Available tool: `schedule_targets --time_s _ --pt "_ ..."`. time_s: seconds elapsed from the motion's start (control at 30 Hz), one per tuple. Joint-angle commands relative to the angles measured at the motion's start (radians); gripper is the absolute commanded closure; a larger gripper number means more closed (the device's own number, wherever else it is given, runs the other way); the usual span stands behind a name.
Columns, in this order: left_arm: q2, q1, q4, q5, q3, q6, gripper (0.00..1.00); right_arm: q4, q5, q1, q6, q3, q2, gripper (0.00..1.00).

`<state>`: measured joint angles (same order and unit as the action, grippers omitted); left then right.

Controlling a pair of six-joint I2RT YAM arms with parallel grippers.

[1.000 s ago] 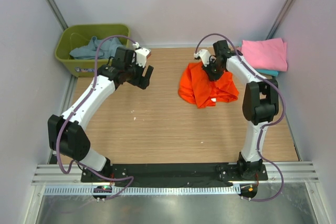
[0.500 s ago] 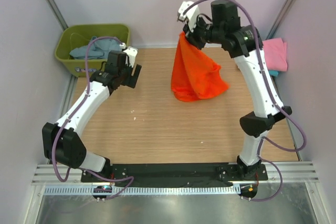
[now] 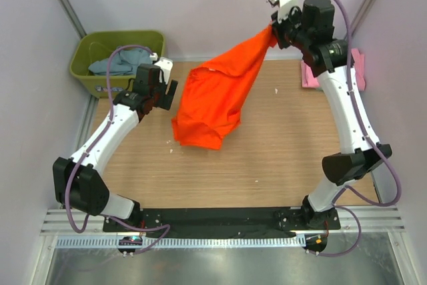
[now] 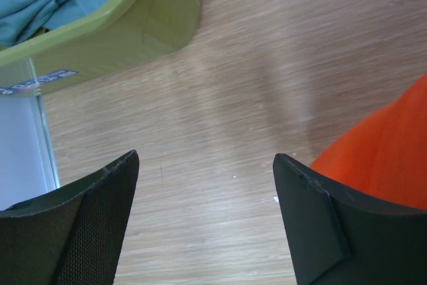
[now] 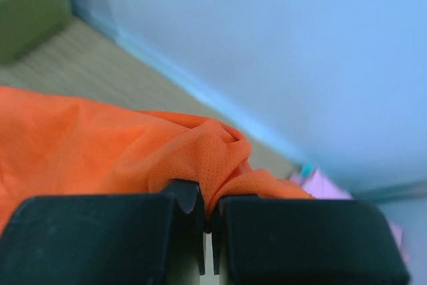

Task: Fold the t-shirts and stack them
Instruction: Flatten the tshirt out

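Top view with both wrist views. The right gripper (image 3: 273, 31) is raised high above the far right part of the table (image 3: 267, 158), its fingers (image 5: 187, 231) pinched together on a bunched fold of the orange t-shirt (image 3: 213, 101). In the right wrist view the cloth (image 5: 100, 151) wells up out of the narrow slit between the two black fingers.

From that pinch the orange t-shirt hangs slantwise down and to the left over the middle of the table. Its lower edge lies at or just above the wood near the table's centre; whether it touches cannot be told.

The left gripper (image 3: 165, 97) hovers over the far left part of the table. Its fingers (image 4: 80, 225) are spread wide with only bare wood between them, and the orange cloth (image 4: 387, 158) shows just beyond the right finger.

Off the table's far left corner stands a green tub (image 3: 87, 75) holding a crumpled blue-grey t-shirt (image 3: 117, 63). A pink t-shirt (image 3: 359, 65) lies at the table's far right edge, partly hidden behind the right arm.
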<state>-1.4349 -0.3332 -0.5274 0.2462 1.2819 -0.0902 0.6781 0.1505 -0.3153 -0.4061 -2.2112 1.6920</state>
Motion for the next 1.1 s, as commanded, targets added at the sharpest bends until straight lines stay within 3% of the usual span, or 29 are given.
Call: schedule_targets --time_s 0.0,0.07,0.1,0.13,0.17,0.23,0.27,0.4,0.63,0.8,1.07 --pt "0.034 0.002 0.043 0.016 0.004 -0.009 0.17 0.023 -0.086 0.053 0.032 0.166 -0.041 0.99" --pt "0.031 0.0 0.04 0.008 0.002 -0.008 0.18 0.067 -0.097 0.076 0.032 0.299 -0.058 0.98" --pt "0.03 0.002 0.038 0.004 0.0 -0.009 0.18 0.077 -0.094 0.082 0.03 0.356 -0.066 0.88" --pt "0.027 0.002 0.038 -0.004 0.002 -0.011 0.18 0.093 -0.086 0.084 0.021 0.455 -0.08 0.54" --pt "0.027 0.002 0.032 -0.018 0.002 -0.01 0.17 0.092 -0.077 0.082 -0.018 0.502 -0.101 0.4" --pt "0.025 0.0 0.015 -0.033 0.0 -0.01 0.18 0.075 -0.063 0.047 -0.094 0.583 -0.182 0.24" --pt "0.028 0.002 0.012 -0.041 0.0 -0.005 0.18 0.069 -0.062 0.03 -0.132 0.599 -0.21 0.22" --pt "0.03 0.013 0.007 -0.053 -0.018 0.035 0.18 0.144 0.03 -0.04 -0.278 0.572 -0.213 0.21" --pt "0.044 0.082 -0.031 -0.136 -0.047 0.144 0.19 0.313 0.242 -0.184 -0.273 0.412 0.091 0.3" --pt "0.103 0.094 -0.031 -0.127 -0.098 0.124 0.19 0.27 0.262 -0.255 -0.272 0.375 0.241 0.35" --pt "0.139 0.118 -0.029 -0.111 -0.138 0.116 0.19 0.166 0.198 -0.26 -0.295 0.308 0.411 0.37"
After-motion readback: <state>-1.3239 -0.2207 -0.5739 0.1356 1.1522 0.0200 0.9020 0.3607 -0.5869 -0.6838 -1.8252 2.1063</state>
